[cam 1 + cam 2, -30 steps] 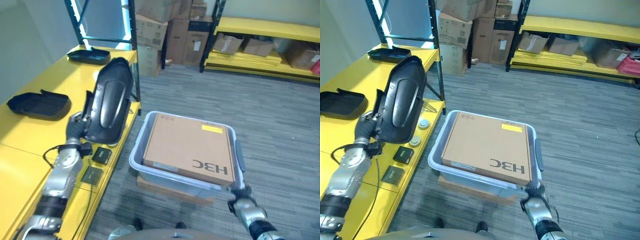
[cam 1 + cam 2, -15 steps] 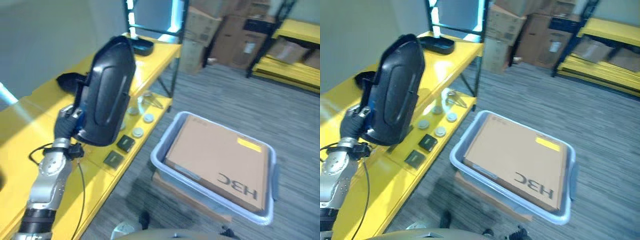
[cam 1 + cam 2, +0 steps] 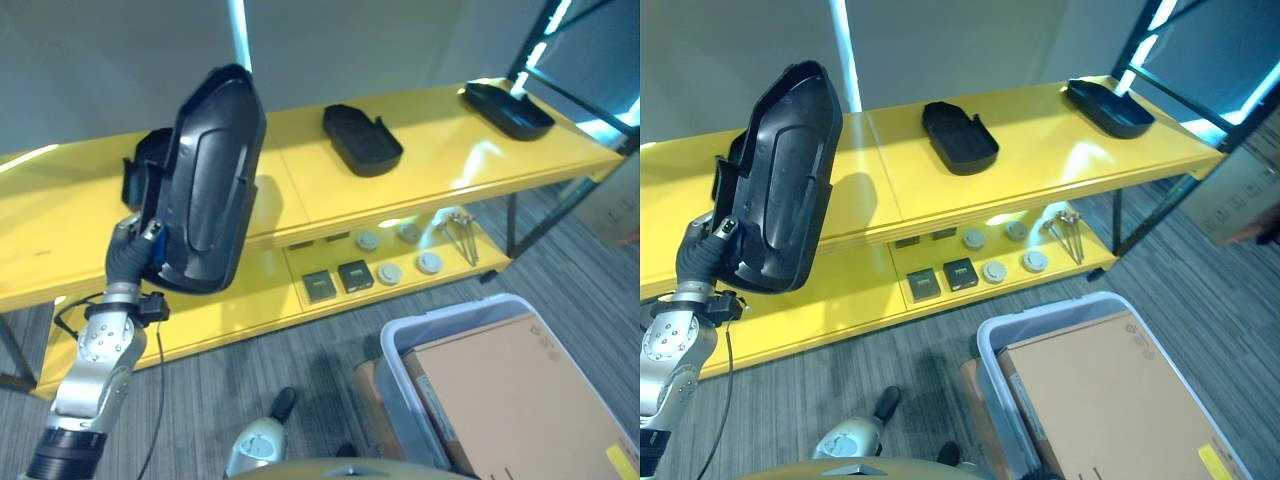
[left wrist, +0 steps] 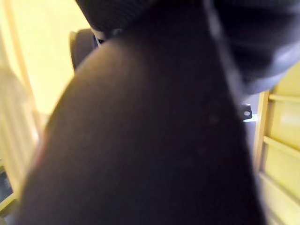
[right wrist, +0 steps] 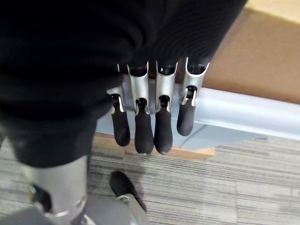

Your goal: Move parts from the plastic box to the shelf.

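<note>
I had the left hand (image 3: 135, 255) at the left of the head views, clenched around the lower end of the big black cover (image 3: 205, 190), which stood nearly upright in the air in front of the yellow shelf (image 3: 300, 165). In the left wrist view the cover (image 4: 140, 140) sat so close that I could not make out the fingers there; the grasp I judged from the head views alone.

The right hand (image 5: 150, 117) hung with its fingers straight and relaxed, holding nothing, just beside the rim of the plastic box (image 5: 243, 112). That box (image 3: 400, 350) lay at the lower right of the head views with a cardboard box (image 3: 520, 400) inside it.

My worries were these. The cover was tall and gripped only at its bottom end, so I judged it could swing or twist in the hand as I lowered it, and slip out. Its upper end stood close to the shelf's top level, and a careless tilt forward could knock it against the shelf edge. Two black trays (image 3: 362, 135) (image 3: 507, 108) already lay on the top level, toward the upper middle and upper right, and another dark part (image 3: 140, 170) sat behind the cover at the left; setting down too near any of them risked shoving one along or off. The small parts (image 3: 355, 275) on the lower level looked easy to scatter.
</note>
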Controlling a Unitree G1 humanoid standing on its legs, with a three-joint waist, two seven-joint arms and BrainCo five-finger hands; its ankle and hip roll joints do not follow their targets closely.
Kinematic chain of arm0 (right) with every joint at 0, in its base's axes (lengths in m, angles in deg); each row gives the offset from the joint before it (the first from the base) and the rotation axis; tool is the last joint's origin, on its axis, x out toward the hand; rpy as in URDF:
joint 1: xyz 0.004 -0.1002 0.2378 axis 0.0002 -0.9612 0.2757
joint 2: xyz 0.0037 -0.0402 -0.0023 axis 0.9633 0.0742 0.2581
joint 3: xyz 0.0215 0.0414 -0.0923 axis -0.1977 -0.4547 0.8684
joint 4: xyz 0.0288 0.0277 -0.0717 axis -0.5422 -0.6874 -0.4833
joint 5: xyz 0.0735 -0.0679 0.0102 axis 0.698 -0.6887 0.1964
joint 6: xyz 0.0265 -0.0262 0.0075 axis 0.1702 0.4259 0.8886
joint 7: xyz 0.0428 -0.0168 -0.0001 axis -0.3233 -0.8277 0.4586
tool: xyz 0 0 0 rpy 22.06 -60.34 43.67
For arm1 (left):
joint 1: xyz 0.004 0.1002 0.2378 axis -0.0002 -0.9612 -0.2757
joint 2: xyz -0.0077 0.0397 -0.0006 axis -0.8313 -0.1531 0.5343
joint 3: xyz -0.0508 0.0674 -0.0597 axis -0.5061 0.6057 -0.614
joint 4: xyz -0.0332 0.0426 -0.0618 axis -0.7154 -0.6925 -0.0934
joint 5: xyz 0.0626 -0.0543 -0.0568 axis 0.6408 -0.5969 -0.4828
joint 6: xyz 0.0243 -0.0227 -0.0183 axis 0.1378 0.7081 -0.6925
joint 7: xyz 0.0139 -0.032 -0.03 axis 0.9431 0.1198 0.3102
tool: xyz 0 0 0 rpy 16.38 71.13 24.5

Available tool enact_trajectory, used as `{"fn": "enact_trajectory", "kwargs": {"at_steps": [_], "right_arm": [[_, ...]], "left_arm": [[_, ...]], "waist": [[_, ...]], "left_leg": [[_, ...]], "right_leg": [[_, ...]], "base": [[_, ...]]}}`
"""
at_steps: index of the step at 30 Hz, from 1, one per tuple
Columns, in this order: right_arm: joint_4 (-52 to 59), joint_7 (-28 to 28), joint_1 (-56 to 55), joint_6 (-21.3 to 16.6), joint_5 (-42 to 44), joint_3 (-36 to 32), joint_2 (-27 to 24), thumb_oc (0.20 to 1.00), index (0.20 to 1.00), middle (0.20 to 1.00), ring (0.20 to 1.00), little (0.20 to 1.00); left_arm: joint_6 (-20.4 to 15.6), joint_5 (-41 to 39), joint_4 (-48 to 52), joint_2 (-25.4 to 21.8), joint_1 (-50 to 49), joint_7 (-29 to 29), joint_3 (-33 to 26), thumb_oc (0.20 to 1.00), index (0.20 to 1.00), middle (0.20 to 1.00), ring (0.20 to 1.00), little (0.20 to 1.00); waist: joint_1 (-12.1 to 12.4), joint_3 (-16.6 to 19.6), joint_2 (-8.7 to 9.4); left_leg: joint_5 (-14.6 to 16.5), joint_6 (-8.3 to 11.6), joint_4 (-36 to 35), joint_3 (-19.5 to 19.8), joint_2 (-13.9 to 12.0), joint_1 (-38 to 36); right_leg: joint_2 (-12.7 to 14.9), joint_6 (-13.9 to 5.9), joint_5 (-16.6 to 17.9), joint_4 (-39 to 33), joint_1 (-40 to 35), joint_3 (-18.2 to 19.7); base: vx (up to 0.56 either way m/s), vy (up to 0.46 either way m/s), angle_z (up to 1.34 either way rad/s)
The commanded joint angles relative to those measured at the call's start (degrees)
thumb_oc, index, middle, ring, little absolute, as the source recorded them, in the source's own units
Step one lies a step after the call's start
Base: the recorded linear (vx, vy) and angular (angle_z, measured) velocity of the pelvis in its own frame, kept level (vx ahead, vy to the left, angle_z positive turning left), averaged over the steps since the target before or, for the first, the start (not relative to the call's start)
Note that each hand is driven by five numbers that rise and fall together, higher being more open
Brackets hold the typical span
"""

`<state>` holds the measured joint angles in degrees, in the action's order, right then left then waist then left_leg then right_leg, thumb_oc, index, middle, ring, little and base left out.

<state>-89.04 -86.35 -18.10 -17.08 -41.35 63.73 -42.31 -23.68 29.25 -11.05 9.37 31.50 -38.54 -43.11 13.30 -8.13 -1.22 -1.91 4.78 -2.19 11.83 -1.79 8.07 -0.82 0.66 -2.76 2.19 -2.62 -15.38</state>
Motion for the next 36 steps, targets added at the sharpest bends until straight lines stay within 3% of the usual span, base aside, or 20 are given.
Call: {"fn": "enact_trajectory", "kwargs": {"at_steps": [1,2,6,7,12,18,22,23,24,26,27,28,29,30,31,33,34,36], "right_arm": [[-0.3,-1.4,-1.1,0.6,3.3,-0.4,-0.4,1.000,1.000,1.000,1.000,1.000],[-0.2,-1.7,-1.3,0.8,3.3,-0.6,-0.3,1.000,1.000,1.000,1.000,1.000],[-1.3,-0.6,0.1,0.7,-0.2,-0.7,-0.7,1.000,1.000,1.000,1.000,1.000],[-2.4,-0.1,0.4,0.2,-0.6,-0.6,-0.9,1.000,1.000,1.000,1.000,1.000],[-4.0,-0.9,0.2,0.4,1.3,-0.9,-0.8,1.000,1.000,1.000,1.000,1.000],[-3.7,0.1,0.2,2.7,-4.6,-0.3,-0.8,1.000,1.000,1.000,1.000,1.000],[-2.7,-0.6,-0.2,3.1,-0.3,-0.5,-1.1,1.000,1.000,1.000,1.000,1.000],[-2.3,-0.9,-0.7,2.0,2.6,-1.7,-1.0,1.000,1.000,1.000,1.000,1.000],[-2.2,-1.1,-0.9,1.8,3.1,-1.9,-0.9,1.000,1.000,1.000,1.000,1.000],[-1.6,-1.3,-1.9,0.1,4.3,-3.8,-0.9,1.000,1.000,1.000,1.000,1.000],[-1.3,-1.1,-2.2,-0.4,4.0,-4.5,-1.0,1.000,1.000,1.000,1.000,1.000],[-0.9,-0.6,-2.5,-1.2,3.3,-5.2,-1.4,1.000,1.000,1.000,1.000,1.000],[-0.8,-0.3,-2.6,-1.7,3.2,-5.1,-1.5,1.000,1.000,1.000,1.000,1.000],[-0.6,0.1,-2.4,-2.9,2.6,-4.7,-1.6,1.000,1.000,1.000,1.000,1.000],[-0.6,0.0,-2.4,-3.0,2.6,-4.5,-1.6,1.000,1.000,1.000,1.000,1.000],[0.2,-0.1,-2.0,-2.5,2.5,-4.0,-1.6,1.000,1.000,1.000,1.000,1.000],[0.0,0.0,-1.6,-2.1,1.9,-3.7,-1.4,1.000,1.000,1.000,1.000,1.000],[0.3,0.2,-0.9,-1.1,0.8,-2.4,-1.8,1.000,1.000,1.000,1.000,1.000]], "left_arm": [[-3.5,0.0,3.2,0.9,4.4,-4.4,-5.1,0.200,0.200,0.200,0.200,0.200],[-4.0,-0.2,3.0,1.2,3.8,-4.8,-5.0,0.200,0.200,0.200,0.200,0.200],[-6.0,0.5,2.8,1.9,2.0,-3.1,-4.8,0.200,0.200,0.200,0.200,0.200],[-6.3,1.0,2.8,2.2,2.1,-2.8,-4.6,0.200,0.200,0.200,0.200,0.200],[-4.8,0.8,3.0,2.3,3.1,-3.6,-4.0,0.200,0.200,0.200,0.200,0.200],[-4.3,1.0,2.0,1.6,2.4,-3.0,-3.4,0.200,0.200,0.200,0.200,0.200],[-4.0,0.8,1.7,0.6,2.4,-3.9,-3.7,0.200,0.200,0.200,0.200,0.200],[-3.8,0.3,0.9,-0.8,3.8,-4.1,-3.4,0.200,0.200,0.200,0.200,0.200],[-3.8,0.3,0.6,-1.0,4.1,-4.2,-3.2,0.200,0.200,0.200,0.200,0.200],[-4.1,0.6,-0.7,-1.6,5.5,-3.6,-2.2,0.200,0.200,0.200,0.200,0.200],[-4.1,0.4,-1.0,-1.9,5.7,-3.4,-2.1,0.200,0.200,0.200,0.200,0.200],[-4.1,0.1,-1.3,-2.2,6.1,-2.4,-1.7,0.200,0.200,0.200,0.200,0.200],[-4.2,0.1,-1.4,-2.3,6.4,-1.8,-1.2,0.200,0.200,0.200,0.200,0.200],[-4.5,-0.1,-1.4,-2.4,7.3,-0.5,-0.2,0.200,0.200,0.200,0.200,0.200],[-4.4,-0.1,-1.3,-2.4,7.5,-0.3,-0.1,0.200,0.200,0.200,0.200,0.200],[-3.3,1.2,0.0,-1.2,8.2,0.2,0.5,0.200,0.200,0.200,0.200,0.200],[-2.7,2.0,0.4,-0.5,8.2,0.6,0.6,0.200,0.200,0.200,0.200,0.200],[-2.4,2.5,0.6,0.7,8.2,1.1,1.4,0.200,0.200,0.200,0.200,0.200]], "waist": [[-2.3,-1.1,-0.36],[-2.7,-1.2,-0.11],[-2.5,-1.3,0.28],[-2.9,-1.1,0.27],[-3.6,-0.7,-0.42],[-2.9,1.2,-1.15],[-2.8,1.7,-1.52],[-3.6,1.3,-1.87],[-3.8,1.1,-1.88],[-5.4,-0.4,-2.33],[-6.2,-1.0,-2.59],[-7.7,-2.0,-2.84],[-8.5,-2.5,-2.75],[-10.1,-3.4,-1.91],[-10.3,-3.5,-1.79],[-10.9,-3.8,-0.42],[-10.8,-3.7,-0.12],[-10.1,-2.7,0.35]], "left_leg": [[-5.0,-0.47,-2.3,-15.3,0.9,0.0],[-4.1,-0.04,-2.0,-16.8,0.1,-0.9],[-2.2,-0.54,1.1,-16.4,-1.0,-1.7],[-1.8,-0.46,1.7,-18.3,-2.5,-2.6],[-2.5,0.14,0.2,-21.5,-3.9,-4.4],[-0.3,-1.31,-1.5,-18.9,-0.9,-8.1],[0.8,-3.69,-0.9,-17.9,1.1,-8.6],[1.5,-5.89,-0.3,-17.4,2.6,-8.4],[1.7,-6.34,-0.1,-17.4,3.0,-8.3],[2.7,-8.47,0.3,-16.5,5.0,-8.5],[2.8,-8.97,0.0,-16.2,5.5,-8.9],[2.9,-9.14,-0.5,-15.6,5.9,-9.6],[2.8,-9.00,-0.7,-15.1,6.1,-9.9],[2.8,-8.49,-1.1,-13.9,6.8,-10.2],[2.8,-8.39,-1.1,-13.7,6.9,-10.3],[3.2,-8.06,-0.8,-12.0,8.2,-10.4],[3.3,-8.28,-0.7,-11.8,8.2,-10.7],[2.4,-7.48,-0.7,-12.1,7.8,-10.2]], "right_leg": [[1.4,-5.63,-1.0,-0.6,-2.1,-4.9],[1.7,-5.64,-2.0,-0.2,-2.6,-5.0],[2.9,-5.21,-2.1,0.8,-1.8,-4.3],[3.8,-5.07,-2.2,1.1,-1.7,-5.1],[4.9,-4.96,-2.4,1.2,-3.1,-7.3],[7.7,-6.53,-1.9,1.1,-3.7,-6.4],[10.3,-7.59,-1.5,3.9,-2.4,-5.7],[13.4,-9.12,-0.6,11.1,0.5,-3.4],[14.0,-9.40,0.0,12.7,1.4,-2.8],[16.7,-10.07,4.1,23.7,7.0,1.1],[16.2,-9.92,5.4,27.8,9.4,3.4],[13.3,-9.56,5.9,29.6,12.0,6.0],[11.2,-9.52,6.0,28.8,13.2,6.8],[6.1,-9.51,5.7,22.3,14.4,7.4],[5.4,-9.49,5.6,20.7,14.2,7.3],[2.5,-9.33,6.1,10.8,11.9,7.1],[2.9,-9.64,7.8,9.7,12.1,7.3],[1.2,-7.94,5.6,3.4,8.1,7.6]], "base": [[0.01,0.013,1.73],[0.01,0.045,1.69],[0.01,0.113,0.50],[0.02,0.131,0.12],[0.11,0.179,0.34],[0.19,0.285,0.22],[0.09,0.303,-0.06],[0.09,0.318,-0.03],[0.08,0.388,-0.04],[0.04,0.274,0.09],[0.03,0.193,0.29],[0.01,0.088,0.31],[0.02,-0.041,0.35],[0.02,-0.094,0.44],[0.05,-0.145,0.44],[0.09,-0.123,0.43],[0.09,-0.083,0.37],[0.11,-0.122,0.54]]}}
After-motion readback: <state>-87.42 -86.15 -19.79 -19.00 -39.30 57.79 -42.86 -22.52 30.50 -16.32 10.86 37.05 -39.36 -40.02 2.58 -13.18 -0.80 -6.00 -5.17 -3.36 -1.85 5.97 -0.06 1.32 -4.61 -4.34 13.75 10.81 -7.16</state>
